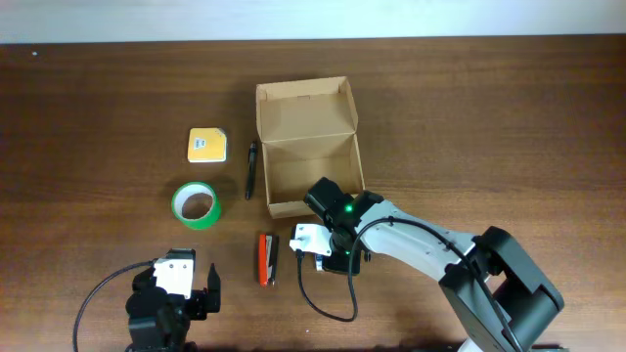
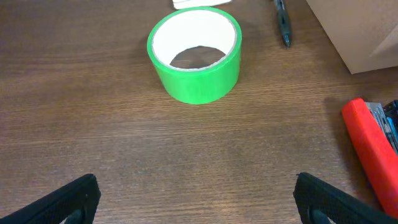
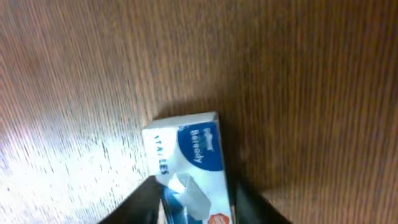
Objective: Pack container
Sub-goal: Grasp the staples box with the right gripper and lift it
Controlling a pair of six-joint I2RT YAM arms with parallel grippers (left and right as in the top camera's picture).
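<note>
1. Overhead: your cardboard box (image 1: 308,164) sits mid-table with its flap open (folded back, away from the arms). A pen (image 1: 250,168) lies just beside its left wall, and a red stapler (image 1: 266,258) lies nearer the arms.
2. Left wrist: your left claw (image 2: 198,200) is spread wide over the table (image 2: 186,149), facing a green tape roll (image 2: 196,53).
3. Right wrist: your right claw (image 3: 193,210) is closing on a blue-and-white staples packet (image 3: 186,146) on the wood.

Bright colours on a brown wood-grain table (image 2: 124,155).
Ahead of the black fingers (image 2: 68,199) of the left gripper (image 2: 198,198), a green tape roll (image 2: 194,56), white inside; to their right, a red stapler (image 2: 372,149). Between the right gripper (image 3: 193,205) fingers, a blue-and-white staples box (image 3: 189,155).
</note>
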